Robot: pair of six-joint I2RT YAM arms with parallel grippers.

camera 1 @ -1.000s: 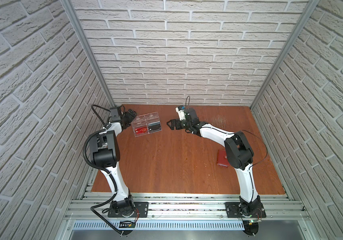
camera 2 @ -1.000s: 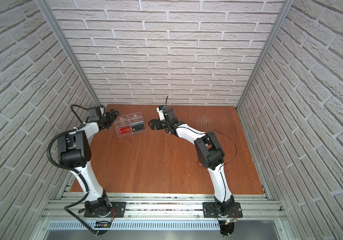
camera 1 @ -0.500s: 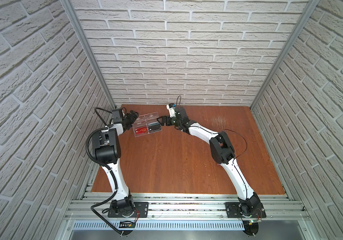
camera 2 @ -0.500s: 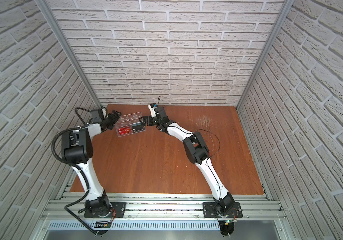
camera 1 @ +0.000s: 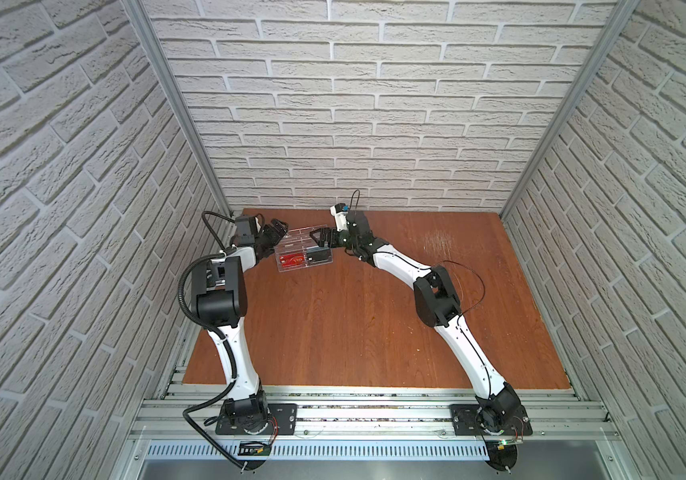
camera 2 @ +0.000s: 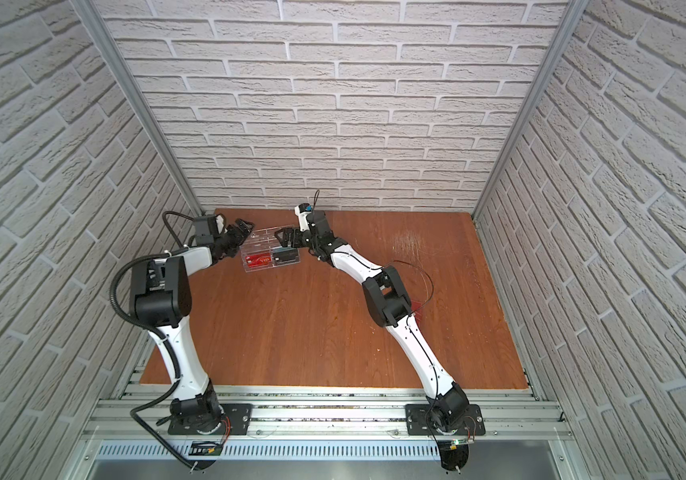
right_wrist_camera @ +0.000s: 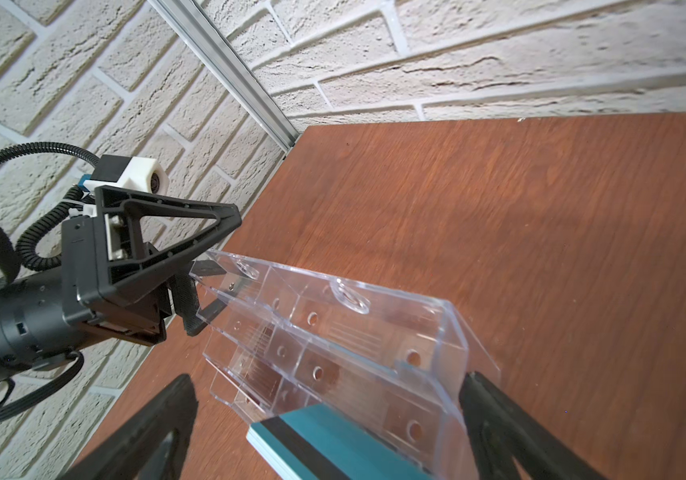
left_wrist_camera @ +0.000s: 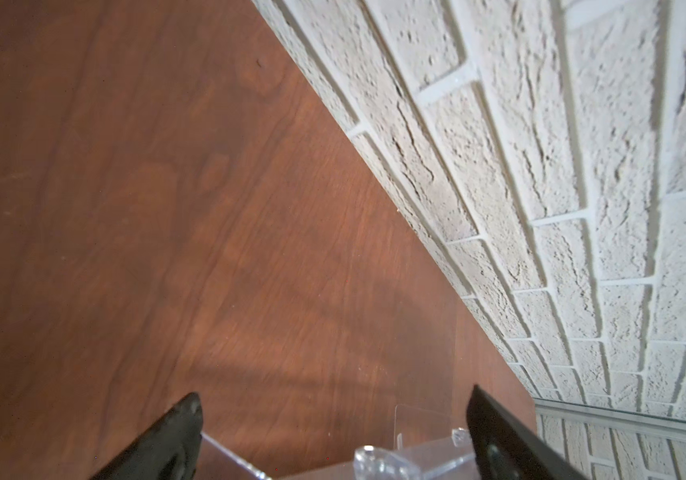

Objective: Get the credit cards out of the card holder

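Though mostly behind the elbow point(camera 2: 385, 300), card holder point(camera 2: 418, 309).

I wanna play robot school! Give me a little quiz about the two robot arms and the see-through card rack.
1. True or false: the left gripper and the right gripper are both shut.
2. Where on the table does the clear rack stand? A) by the front rail B) in the far left part, near the back wall C) in the middle
3. Fill in: the red card in the rack reads ___.
Key: 1 false, both are open; 2 B; 3 VIP.
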